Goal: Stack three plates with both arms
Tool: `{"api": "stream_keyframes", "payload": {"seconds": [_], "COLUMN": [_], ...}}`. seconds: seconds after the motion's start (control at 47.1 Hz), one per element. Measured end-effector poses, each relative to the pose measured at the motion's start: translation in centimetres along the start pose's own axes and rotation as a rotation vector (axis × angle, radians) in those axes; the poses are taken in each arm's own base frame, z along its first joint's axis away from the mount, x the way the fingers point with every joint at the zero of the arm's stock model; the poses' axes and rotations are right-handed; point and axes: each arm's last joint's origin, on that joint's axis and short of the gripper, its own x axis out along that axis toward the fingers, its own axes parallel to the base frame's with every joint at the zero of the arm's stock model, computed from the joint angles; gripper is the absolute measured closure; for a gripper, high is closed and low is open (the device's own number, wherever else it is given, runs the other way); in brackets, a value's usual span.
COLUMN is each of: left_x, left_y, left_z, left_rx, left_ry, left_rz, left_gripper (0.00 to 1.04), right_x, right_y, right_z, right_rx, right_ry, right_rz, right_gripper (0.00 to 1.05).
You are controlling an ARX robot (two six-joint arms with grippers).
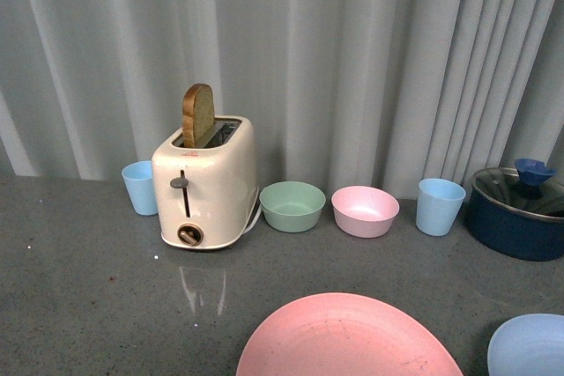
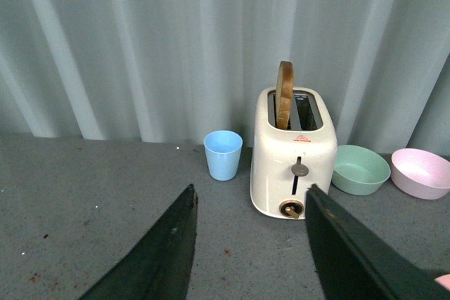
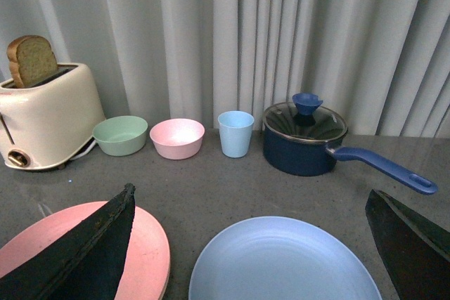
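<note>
Plates unstacked; both end effectors spread and empty.
In the front view we log the pink plate [image 1: 348, 336] at 6 o'clock on the table [image 1: 88, 305] and the light blue plate [image 1: 529, 345] at 5 o'clock, near it but apart. No cream plate shows. The left end effector [image 2: 251, 191] and right end effector [image 3: 249, 191] grip nothing. We judge the plates light, stiff and shallow, so pinch them at the rim.

A cream toaster [image 1: 204, 184] stands on the grey worktop [image 1: 88, 288], a toast slice [image 1: 198, 115] upright in its slot; a blue cup [image 1: 140, 188] sits just beside it; along the curtain [image 1: 352, 59] follow a green bowl [image 1: 293, 206], a pink bowl [image 1: 365, 210], a second blue cup [image 1: 440, 206] and a lidded navy pot [image 1: 515, 222].
</note>
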Motion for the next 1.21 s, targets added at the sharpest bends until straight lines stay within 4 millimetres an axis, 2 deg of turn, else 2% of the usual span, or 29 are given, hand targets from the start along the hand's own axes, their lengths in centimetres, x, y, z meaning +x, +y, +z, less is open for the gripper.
{"api": "stream_keyframes", "payload": {"seconds": [0.17, 0.191, 0.361, 0.807, 1.21], "left_x": [-2.5, -2.8, -4.5, -7.3, -8.5], "left_y": [0.1, 0.1, 0.1, 0.0, 0.0], "left_z": [-2.7, -2.8, -4.0, -5.7, -5.3], "left_rx": [-0.026, -0.031, -0.037, -0.037, -0.040], "left_ry": [0.027, 0.022, 0.017, 0.011, -0.020], "left_rz": [-0.006, -0.006, -0.005, -0.004, -0.004], "left_gripper": [0.99, 1.01, 1.01, 1.01, 1.01], "right_x": [0.0, 0.0, 0.0, 0.0, 0.0], "right_y": [0.0, 0.0, 0.0, 0.0, 0.0], "right_z": [0.0, 0.0, 0.0, 0.0, 0.0], "right_rx": [0.000, 0.000, 0.000, 0.000, 0.000], "right_ry": [0.000, 0.000, 0.000, 0.000, 0.000], "right_rz": [-0.001, -0.001, 0.000, 0.000, 0.000], "right_gripper": [0.07, 0.07, 0.07, 0.07, 0.07]}}
